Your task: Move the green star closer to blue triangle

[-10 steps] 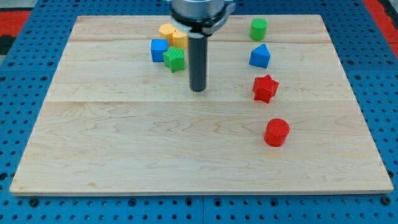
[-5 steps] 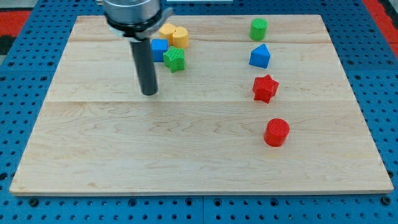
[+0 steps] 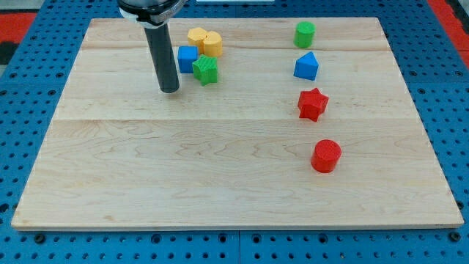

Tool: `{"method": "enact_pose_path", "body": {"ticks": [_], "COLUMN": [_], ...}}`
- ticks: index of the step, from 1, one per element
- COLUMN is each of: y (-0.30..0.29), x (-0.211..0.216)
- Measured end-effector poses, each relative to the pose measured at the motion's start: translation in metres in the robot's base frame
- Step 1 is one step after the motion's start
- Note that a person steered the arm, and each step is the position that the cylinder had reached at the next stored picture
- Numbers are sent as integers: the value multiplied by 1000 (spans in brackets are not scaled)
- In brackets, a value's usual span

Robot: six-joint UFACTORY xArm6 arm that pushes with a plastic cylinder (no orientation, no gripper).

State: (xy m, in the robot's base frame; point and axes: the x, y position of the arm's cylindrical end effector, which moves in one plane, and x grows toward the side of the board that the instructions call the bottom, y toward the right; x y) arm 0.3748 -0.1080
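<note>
The green star (image 3: 206, 70) lies near the view's top, left of centre, touching a blue cube (image 3: 187, 59) on its left. The blue triangle (image 3: 306, 66) lies well to the star's right, near the top right. My tip (image 3: 169, 89) rests on the board to the lower left of the green star, just below and left of the blue cube, a small gap away from both.
Two yellow blocks (image 3: 204, 40) sit just above the blue cube and star. A green cylinder (image 3: 305, 34) lies above the blue triangle. A red star (image 3: 312, 104) and a red cylinder (image 3: 326, 155) lie below it. The wooden board (image 3: 220, 191) sits on a blue pegboard.
My tip has moved from right of the green star to its left side, then a little up toward the blue cube. No block has moved.
</note>
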Motion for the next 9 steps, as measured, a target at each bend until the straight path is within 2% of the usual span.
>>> {"method": "enact_pose_path", "body": {"ticks": [5,9], "y": [53,59], "x": [-22,-54]}}
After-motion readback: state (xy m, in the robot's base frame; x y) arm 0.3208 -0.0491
